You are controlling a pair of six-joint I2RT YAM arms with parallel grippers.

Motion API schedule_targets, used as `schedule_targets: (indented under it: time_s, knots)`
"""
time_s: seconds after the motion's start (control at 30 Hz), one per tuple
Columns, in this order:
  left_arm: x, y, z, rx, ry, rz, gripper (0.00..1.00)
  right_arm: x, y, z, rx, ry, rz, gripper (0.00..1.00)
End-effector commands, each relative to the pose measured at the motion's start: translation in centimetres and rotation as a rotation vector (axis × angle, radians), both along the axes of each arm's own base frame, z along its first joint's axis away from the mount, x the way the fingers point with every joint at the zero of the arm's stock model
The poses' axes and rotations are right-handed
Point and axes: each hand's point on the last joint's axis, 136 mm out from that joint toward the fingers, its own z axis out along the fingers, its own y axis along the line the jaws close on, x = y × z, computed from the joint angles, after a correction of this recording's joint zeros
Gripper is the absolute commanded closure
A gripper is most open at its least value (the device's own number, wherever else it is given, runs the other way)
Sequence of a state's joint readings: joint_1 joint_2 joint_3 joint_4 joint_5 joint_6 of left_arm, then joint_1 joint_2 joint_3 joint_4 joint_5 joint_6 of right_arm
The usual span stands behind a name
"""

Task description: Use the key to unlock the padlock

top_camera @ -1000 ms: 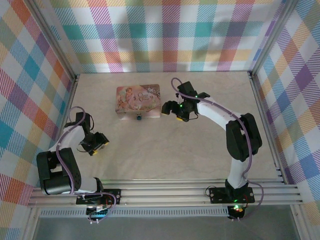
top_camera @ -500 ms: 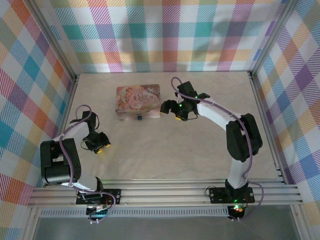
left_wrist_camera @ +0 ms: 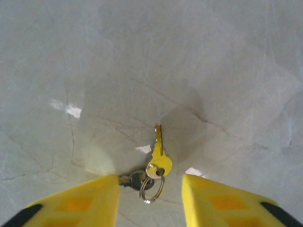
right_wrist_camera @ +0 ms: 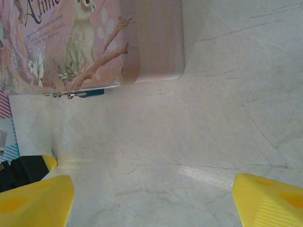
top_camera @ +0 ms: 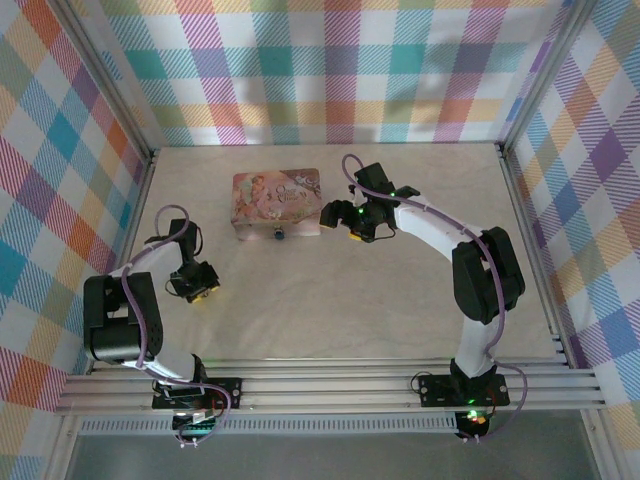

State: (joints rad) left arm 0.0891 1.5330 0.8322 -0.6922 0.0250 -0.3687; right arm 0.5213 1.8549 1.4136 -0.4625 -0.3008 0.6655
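Between my left gripper's yellow fingers lies the key, flat on the desk. Its long axis runs almost straight away from the gripper. The blade points outward, leaning slightly left, and the round bow is nearest the fingers. The bow hangs on a ring along with a second, darker key, which lies crosswise with its end at the edge of one finger; contact cannot be confirmed. The left jaws stand apart, one on each side of the bunch, and grip nothing.

From above, the left gripper sits low over the desk's left side, well apart from the pink tin. The padlock hangs at the tin's near wall and is too small for me to tell which way it points.

My right gripper is just beside the tin's right end. Its jaws are wide apart over bare desk, with the tin's corner ahead.
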Motion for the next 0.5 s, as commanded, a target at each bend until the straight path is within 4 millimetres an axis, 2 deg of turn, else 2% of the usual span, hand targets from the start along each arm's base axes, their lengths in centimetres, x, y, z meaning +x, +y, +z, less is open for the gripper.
schedule_targets:
  time_s: [0.0, 0.17, 0.33, 0.47]
  knots:
    - [0.6, -0.9, -0.2, -0.012, -0.016, -0.050, 0.74, -0.3, 0.6, 0.6, 0.023, -0.017, 0.029, 0.13]
    - [0.8, -2.1, 0.9, -0.022, -0.056, -0.110, 0.98, -0.3, 0.8, 0.8, 0.083, -0.026, 0.016, 0.15]
    - [1.0, -4.1, 3.6, -0.049, -0.109, -0.190, 1.00, 0.3, 0.9, 1.0, 0.269, -0.002, -0.032, 0.21]
    - [1.6, -6.6, 6.9, -0.132, -0.180, -0.271, 1.00, 0.7, 0.7, 1.3, 0.360, -0.042, -0.039, 0.25]
